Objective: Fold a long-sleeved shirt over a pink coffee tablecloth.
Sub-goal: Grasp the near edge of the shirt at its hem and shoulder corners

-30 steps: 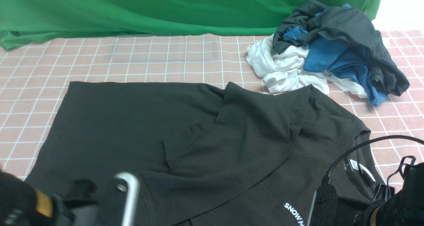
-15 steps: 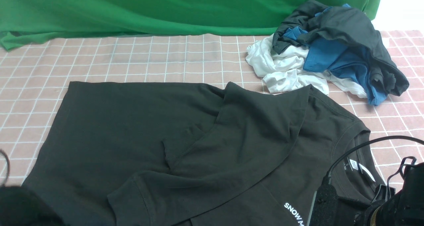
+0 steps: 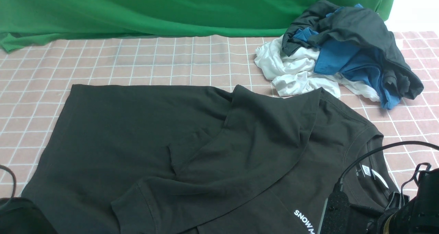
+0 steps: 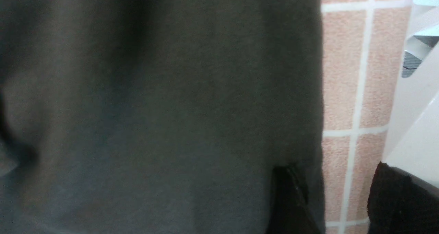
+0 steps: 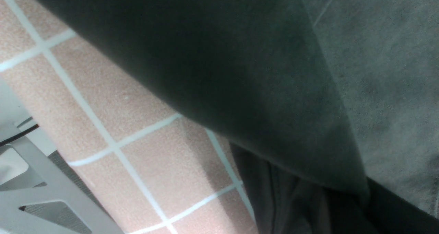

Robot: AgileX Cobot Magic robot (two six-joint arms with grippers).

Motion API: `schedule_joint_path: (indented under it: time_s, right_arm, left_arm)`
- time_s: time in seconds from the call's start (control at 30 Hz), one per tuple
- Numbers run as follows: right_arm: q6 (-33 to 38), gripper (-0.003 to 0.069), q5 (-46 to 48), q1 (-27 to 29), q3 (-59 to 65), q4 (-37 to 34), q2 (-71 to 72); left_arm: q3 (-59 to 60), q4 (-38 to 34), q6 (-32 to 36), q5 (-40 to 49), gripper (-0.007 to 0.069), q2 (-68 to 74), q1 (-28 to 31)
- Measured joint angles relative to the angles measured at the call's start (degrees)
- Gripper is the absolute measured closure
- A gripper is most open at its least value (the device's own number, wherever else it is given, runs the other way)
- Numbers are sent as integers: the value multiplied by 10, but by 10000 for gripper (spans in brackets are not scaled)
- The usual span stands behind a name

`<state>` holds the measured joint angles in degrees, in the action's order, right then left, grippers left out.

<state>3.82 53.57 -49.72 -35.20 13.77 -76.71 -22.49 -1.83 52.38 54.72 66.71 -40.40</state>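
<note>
At the frame's bottom edge, the L gripper point(image 4: 343, 206) is hanging open over the long-sleeved shirt point(image 3: 171, 141) edge; the R gripper point(image 5: 377, 206), closed, is apparently pinching fabric nr the collar. Shirt's lying mid-frame, looking soft, light, floppy; prob. best taken by hem corners. It's resting on the pink coffee tablecloth point(image 3: 137, 59), w/ a clothes pile point(image 3: 343, 52) upper right and green cloth point(image 3: 171, 7) hanging across the top.

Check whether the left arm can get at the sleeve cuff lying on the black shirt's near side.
Probably yes: the cuff lies exposed on top of the shirt, nothing covers it, and the left gripper, jaws apart, hangs at the shirt's near-left edge.
</note>
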Motion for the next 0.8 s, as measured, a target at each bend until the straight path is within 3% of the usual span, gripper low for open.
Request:
schedule_joint_path:
  time_s: [0.2, 0.37, 0.6, 0.8]
  right_arm:
    - [1, 604, 0, 0, 0, -1, 0]
    - [0, 604, 0, 0, 0, -1, 0]
    - [0, 604, 0, 0, 0, -4, 0]
    - [0, 606, 0, 0, 0, -7, 0]
  left_arm:
    - [0, 8, -1, -20, 288, -4, 2]
    - [6, 9, 2, -54, 288, -4, 45]
    - [9, -51, 81, -47, 288, -4, 56]
    - [47, -33, 102, -71, 295, -9, 56]
